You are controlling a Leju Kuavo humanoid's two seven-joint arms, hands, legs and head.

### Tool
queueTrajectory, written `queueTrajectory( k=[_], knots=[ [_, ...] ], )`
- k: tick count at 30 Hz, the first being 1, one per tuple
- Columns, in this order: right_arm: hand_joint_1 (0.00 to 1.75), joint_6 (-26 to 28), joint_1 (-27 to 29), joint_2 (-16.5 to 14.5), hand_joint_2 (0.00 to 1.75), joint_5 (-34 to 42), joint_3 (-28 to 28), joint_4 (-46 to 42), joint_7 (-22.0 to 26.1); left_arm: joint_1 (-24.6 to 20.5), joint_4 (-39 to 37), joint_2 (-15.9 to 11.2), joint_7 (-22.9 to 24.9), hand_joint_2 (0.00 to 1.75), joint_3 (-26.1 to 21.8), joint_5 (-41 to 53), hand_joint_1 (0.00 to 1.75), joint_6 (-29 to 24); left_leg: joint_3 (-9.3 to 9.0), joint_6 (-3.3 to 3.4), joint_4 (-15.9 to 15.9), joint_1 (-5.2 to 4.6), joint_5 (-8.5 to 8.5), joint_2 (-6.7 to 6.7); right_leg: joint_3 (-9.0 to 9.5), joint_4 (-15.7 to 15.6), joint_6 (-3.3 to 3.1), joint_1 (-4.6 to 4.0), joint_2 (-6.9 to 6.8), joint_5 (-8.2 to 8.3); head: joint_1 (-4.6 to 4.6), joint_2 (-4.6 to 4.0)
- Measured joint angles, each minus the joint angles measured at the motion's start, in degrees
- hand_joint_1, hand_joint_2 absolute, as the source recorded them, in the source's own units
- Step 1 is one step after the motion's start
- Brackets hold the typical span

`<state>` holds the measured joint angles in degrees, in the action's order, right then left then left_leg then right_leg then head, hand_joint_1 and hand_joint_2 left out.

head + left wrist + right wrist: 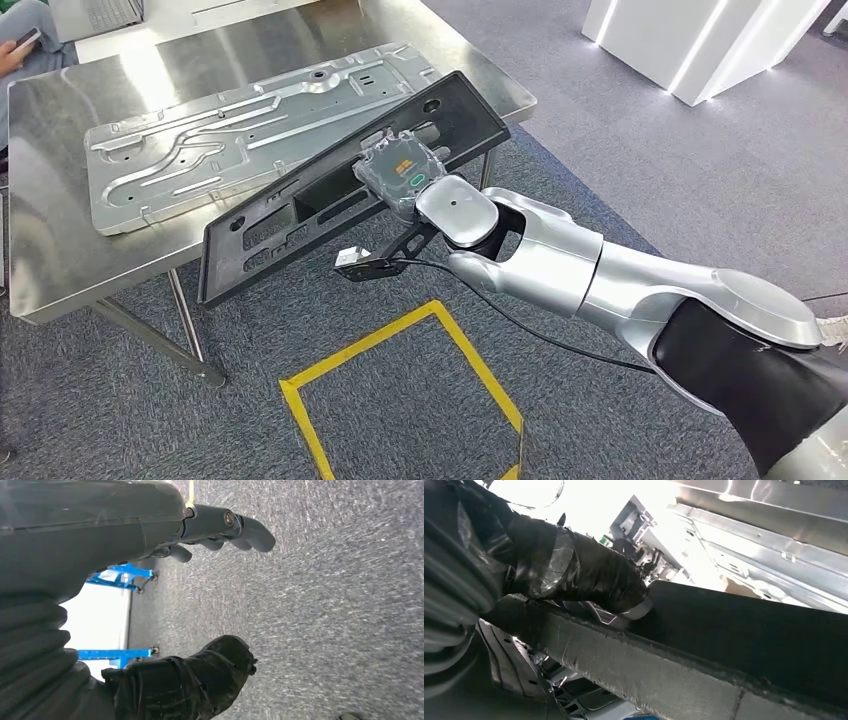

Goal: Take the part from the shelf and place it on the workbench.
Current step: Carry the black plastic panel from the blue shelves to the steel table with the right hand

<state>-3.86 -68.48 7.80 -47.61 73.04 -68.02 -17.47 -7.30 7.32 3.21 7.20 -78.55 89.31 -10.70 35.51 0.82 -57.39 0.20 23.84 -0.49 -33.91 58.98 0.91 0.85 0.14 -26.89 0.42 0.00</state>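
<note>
My right hand (405, 175) has its fingers closed over the long edge of the black part (300, 215); in the right wrist view the taped thumb (589, 575) presses down on the panel's face while the rest of the grip is hidden behind the rim, so I can't say how deep the hold goes. The part is a long flat panel with cut-outs, tilted. Its far end lies over the near corner of the workbench (60, 250), and its near end hangs out past the table edge above the carpet. It overlaps the near rim of a silver plate (200, 140) that already lies flat on the bench; whether the two touch I can't tell.

My left hand (220, 530) hangs at my side over the carpet, fingers curled loosely, thumb apart, nothing in it.

By my reckoning the fetch is done: the part is off the shelf and at the bench. What's left is the set-down. The panel needs to go further in and level out so its weight rests on the steel, and then I let go. If I released it now, I'd expect the overhanging end to tip it to the floor.

A person's arm (25, 45) sits at the far corner of the bench, well clear of the part.
</note>
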Motion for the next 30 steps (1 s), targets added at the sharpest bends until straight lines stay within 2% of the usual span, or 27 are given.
queueTrajectory(
  k=[2, 4, 5, 6, 7, 9, 10, 11, 14, 16, 17, 19, 20, 21, 22, 24, 25, 26, 27, 30],
  knots=[
    [1.75, 0.0, -0.2, 0.0, 1.75, -0.2, 0.0, 0.0, 0.0, 0.1, 0.0, 0.0, 0.0, 1.75, 0.0, 0.0, 0.0, 0.0, -0.59, 0.71, 0.5, 0.24, 0.03, -0.05, -2.31, 4.7, 0.22, -0.08, 0.0, -2.24, 0.14, 0.0],
    [1.75, 0.0, -0.2, 0.0, 1.75, -0.3, 0.1, 0.0, 0.0, 0.0, 0.0, 0.0, 0.0, 1.75, 0.0, 0.0, 0.0, -0.1, -0.75, 1.22, 0.4, 0.18, 0.33, -0.28, -6.75, 12.5, 0.32, -0.15, 0.04, -4.96, 0.19, 0.0],
    [1.75, -0.1, 0.0, 0.0, 1.75, -0.3, 0.2, 0.0, 0.0, 0.0, 0.0, 0.0, -0.1, 1.75, 0.0, 0.0, 0.0, -0.1, -0.8, 1.33, 0.3, 0.16, 0.51, -0.49, -8.61, 15.1, 0.37, -0.15, 0.04, -5.37, 0.19, 0.0],
    [1.75, -0.1, 0.2, 0.0, 1.75, -0.4, 0.3, 0.0, 0.0, -0.1, 0.0, 0.0, -0.2, 1.75, -0.1, -0.1, 0.0, -0.1, -0.9, 1.36, 0.1, 0.15, 0.75, -0.82, -9.66, 16.0, 0.4, -0.12, 0.05, -4.68, 0.19, 0.0],
    [1.75, -0.2, 0.3, 0.0, 1.75, -0.4, 0.4, 0.1, 0.0, -0.1, 0.0, 0.0, -0.5, 1.75, -0.1, -0.1, 0.0, -0.1, -1.02, 1.29, -0.1, 0.16, 1.02, -1.24, -9.52, 14.5, 0.38, -0.05, 0.1, -2.94, 0.19, 0.0],
    [1.75, -0.2, 0.3, 0.0, 1.75, -0.5, 0.5, 0.2, 0.0, -0.1, 0.0, 0.0, -1.2, 1.75, -0.4, -0.4, 0.0, -0.1, -1.21, 0.98, -0.8, 0.12, 1.8, -1.91, -6.79, 7.2, 0.08, 0.05, 0.42, 1.55, 0.2, -0.01],
    [1.75, -0.2, 0.2, -0.1, 1.75, -0.6, 0.5, 0.2, 0.1, -0.1, 0.0, 0.1, -1.4, 1.75, -0.6, -0.4, 0.0, -0.1, -1.14, 0.73, -1.3, 0.01, 2.2, -2.21, -5.4, 4.0, -0.12, 0.03, 0.58, 2.78, 0.18, -0.01],
    [1.75, -0.1, 0.2, -0.2, 1.75, -0.6, 0.5, 0.3, 0.1, -0.1, 0.0, 0.1, -1.4, 1.75, -0.7, -0.5, 0.0, -0.2, -1.03, 0.49, -1.6, -0.08, 2.49, -2.36, -4.47, 2.0, -0.31, -0.03, 0.69, 3.28, 0.2, -0.01],
    [1.75, 0.2, 0.2, -0.7, 1.75, -0.7, 0.5, 0.5, 0.7, 0.0, 0.0, 0.1, -1.5, 1.75, -0.9, -0.5, 0.0, -0.2, -0.86, -0.32, -1.6, -0.03, 2.86, -2.59, -3.85, 0.9, -0.92, -0.11, 0.63, 2.99, 0.29, 0.0],
    [1.75, 0.4, 0.1, -1.0, 1.75, -0.7, 0.5, 0.6, 0.9, 0.0, 0.0, 0.2, -1.5, 1.75, -1.0, -0.5, 0.0, -0.2, -0.23, -0.97, -3.2, 0.06, 4.02, -1.71, -3.3, 0.4, -1.56, 0.14, 0.45, 2.93, 0.1, 0.0],
    [1.75, 0.4, 0.1, -1.2, 1.75, -0.7, 0.5, 0.7, 1.0, -0.1, 0.0, 0.3, -1.5, 1.75, -1.0, -0.5, 0.0, -0.1, 0.93, -1.27, -5.7, 0.14, 5.24, -1.12, -2.99, 0.3, -1.85, 0.26, 0.35, 2.86, -0.01, 0.0],
    [1.75, 0.5, 0.1, -1.4, 1.75, -0.7, 0.5, 0.8, 1.1, -0.1, 0.0, 0.3, -1.5, 1.75, -1.0, -0.4, 0.0, -0.1, 4.73, -1.79, -13.0, 0.35, 8.02, -0.33, -2.54, 0.2, -2.17, 0.24, 0.14, 2.54, -0.18, 0.0],
    [1.75, 0.5, 0.2, -1.5, 1.75, -0.7, 0.5, 0.9, 1.2, -0.1, 0.0, 0.2, -1.5, 1.75, -1.0, -0.4, 0.0, -0.1, 6.53, -2.0, -15.9, 0.45, 8.63, -0.19, -2.31, 0.2, -2.19, 0.25, 0.06, 2.35, -0.18, 0.0],
    [1.75, 0.5, 0.3, -1.5, 1.75, -0.7, 0.5, 1.0, 1.2, -0.1, 0.0, 0.2, -1.5, 1.75, -1.0, -0.4, 0.0, -0.1, 7.53, -2.15, -17.1, 0.54, 8.22, -0.09, -2.05, 0.2, -2.13, 0.29, 0.0, 2.13, -0.19, 0.0],
    [1.75, 0.5, 0.4, -1.6, 1.75, -0.7, 0.5, 1.2, 1.3, -0.1, 0.0, 0.2, -1.5, 1.75, -1.0, -0.3, 0.0, -0.1, 7.42, -2.23, -16.0, 0.62, 6.7, 0.01, -1.73, 0.2, -2.04, 0.34, -0.03, 1.89, -0.2, 0.0],
    [1.75, 0.5, 0.4, -1.7, 1.75, -0.7, 0.6, 1.4, 1.3, 0.0, 0.0, 0.2, -1.4, 1.75, -1.0, -0.2, 0.0, -0.2, 4.56, -2.21, -8.7, 0.77, 2.1, 0.27, -1.01, 0.2, -1.64, 0.46, -0.05, 1.37, -0.19, -0.01],
    [1.75, 0.5, 0.3, -1.8, 1.75, -0.8, 0.6, 1.5, 1.4, 0.0, 0.0, 0.2, -1.3, 1.75, -1.1, -0.1, 0.0, -0.2, 2.87, -2.11, -5.0, 0.65, 0.59, 0.35, -0.81, 0.3, -1.38, 0.39, -0.04, 1.13, -0.21, -0.01],
    [1.75, 0.6, 0.2, -1.9, 1.75, -0.8, 0.6, 1.6, 1.4, 0.0, 0.0, 0.2, -1.3, 1.75, -1.1, 0.0, 0.0, -0.2, 1.75, -1.91, -2.6, 0.53, -0.16, 0.39, -0.74, 0.3, -1.09, 0.32, -0.04, 0.98, -0.19, -0.01],
    [1.75, 0.6, 0.1, -2.0, 1.75, -0.9, 0.6, 1.7, 1.4, -0.1, 0.0, 0.2, -1.2, 1.75, -1.1, 0.0, 0.0, -0.2, 1.26, -1.69, -1.5, 0.37, -0.13, 0.37, -0.75, 0.2, -0.83, 0.24, -0.05, 0.9, -0.19, 0.0],
    [1.75, 0.8, 0.1, -2.2, 1.75, -1.4, 0.6, 2.0, 1.7, -0.2, 0.0, 0.2, -0.9, 1.75, -1.1, 0.2, 0.0, -0.3, 0.8, -0.76, -0.8, 0.35, 0.09, 0.19, -0.53, 0.0, 0.01, 0.19, -0.15, 0.6, -0.14, 0.0]
  ],
)
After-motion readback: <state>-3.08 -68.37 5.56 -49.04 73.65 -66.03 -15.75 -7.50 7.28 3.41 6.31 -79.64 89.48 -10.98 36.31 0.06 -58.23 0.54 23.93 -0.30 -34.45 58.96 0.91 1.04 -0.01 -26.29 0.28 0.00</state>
